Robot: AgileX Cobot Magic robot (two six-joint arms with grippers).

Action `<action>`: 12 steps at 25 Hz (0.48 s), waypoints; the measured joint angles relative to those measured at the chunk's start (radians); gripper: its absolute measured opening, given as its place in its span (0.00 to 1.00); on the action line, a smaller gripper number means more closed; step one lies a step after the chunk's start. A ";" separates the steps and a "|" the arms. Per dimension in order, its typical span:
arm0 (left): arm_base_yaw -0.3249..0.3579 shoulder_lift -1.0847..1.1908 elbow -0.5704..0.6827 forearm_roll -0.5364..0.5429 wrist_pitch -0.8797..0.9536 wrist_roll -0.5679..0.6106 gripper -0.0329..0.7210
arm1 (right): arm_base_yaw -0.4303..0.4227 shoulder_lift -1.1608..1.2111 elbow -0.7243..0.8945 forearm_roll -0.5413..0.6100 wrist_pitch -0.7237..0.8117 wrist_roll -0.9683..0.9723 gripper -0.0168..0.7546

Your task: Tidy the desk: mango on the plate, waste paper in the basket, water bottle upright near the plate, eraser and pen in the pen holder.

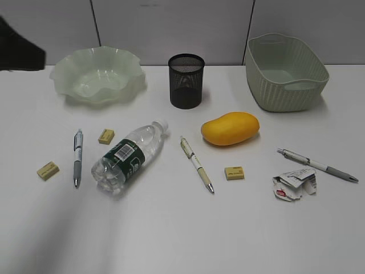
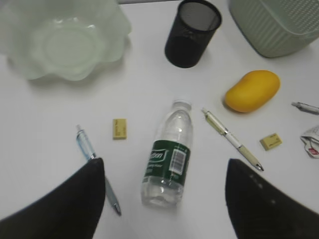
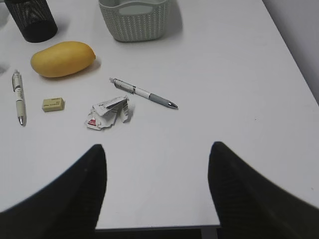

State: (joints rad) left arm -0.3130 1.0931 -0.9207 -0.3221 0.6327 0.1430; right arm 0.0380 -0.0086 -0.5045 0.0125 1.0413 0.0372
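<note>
Your mango point(image 1: 230, 128) lies on its side on the desk point(image 1: 171, 228), just in front of the black mesh pen holder point(image 1: 186, 81) and well apart from the wavy-rimmed plate point(image 1: 97, 74) at the back left. The water bottle point(image 1: 130, 155) lies flat left of the mango, cap pointing toward the pen holder. Three pens lie loose: a blue-grey one point(image 1: 77, 157) left of the bottle, a cream one point(image 1: 197, 163) between bottle and mango, and a grey-gripped one point(image 1: 317, 165) just beside the waste paper point(image 1: 294, 184). Three erasers point(image 1: 234, 173) are scattered among them. The basket point(image 1: 286, 71) stands at the back right.

Your left hand point(image 2: 164, 199) hangs wide open well to the left of the bottle; your right hand point(image 3: 157, 191) hangs wide open near the waste paper.
</note>
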 joint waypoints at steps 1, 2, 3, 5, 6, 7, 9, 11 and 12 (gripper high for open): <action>-0.041 0.032 -0.015 0.011 -0.021 0.000 0.80 | 0.000 0.000 0.000 0.000 0.000 0.000 0.68; -0.074 0.060 -0.028 0.026 -0.040 0.000 0.80 | 0.000 0.000 0.000 0.000 0.000 0.000 0.68; -0.110 0.095 -0.046 0.037 -0.056 0.000 0.80 | 0.000 0.000 0.000 0.000 0.000 0.000 0.68; -0.169 0.166 -0.092 0.065 -0.069 0.000 0.80 | 0.000 0.000 0.000 0.000 0.000 0.000 0.68; -0.196 0.207 -0.116 0.077 -0.071 0.000 0.80 | 0.000 0.000 0.000 0.000 0.000 0.000 0.68; -0.218 0.249 -0.146 0.082 -0.073 0.000 0.80 | 0.000 0.000 0.000 0.000 0.000 0.000 0.68; -0.251 0.327 -0.215 0.094 -0.070 0.007 0.80 | 0.000 0.000 0.000 0.000 0.000 0.000 0.68; -0.274 0.411 -0.287 0.100 -0.050 0.037 0.80 | 0.000 0.000 0.000 0.000 0.000 0.000 0.68; -0.281 0.447 -0.329 0.102 -0.029 0.056 0.81 | 0.000 0.000 0.000 0.000 0.000 0.000 0.68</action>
State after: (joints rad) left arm -0.5941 1.5403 -1.2495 -0.2204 0.6036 0.1995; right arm 0.0380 -0.0086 -0.5045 0.0125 1.0413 0.0372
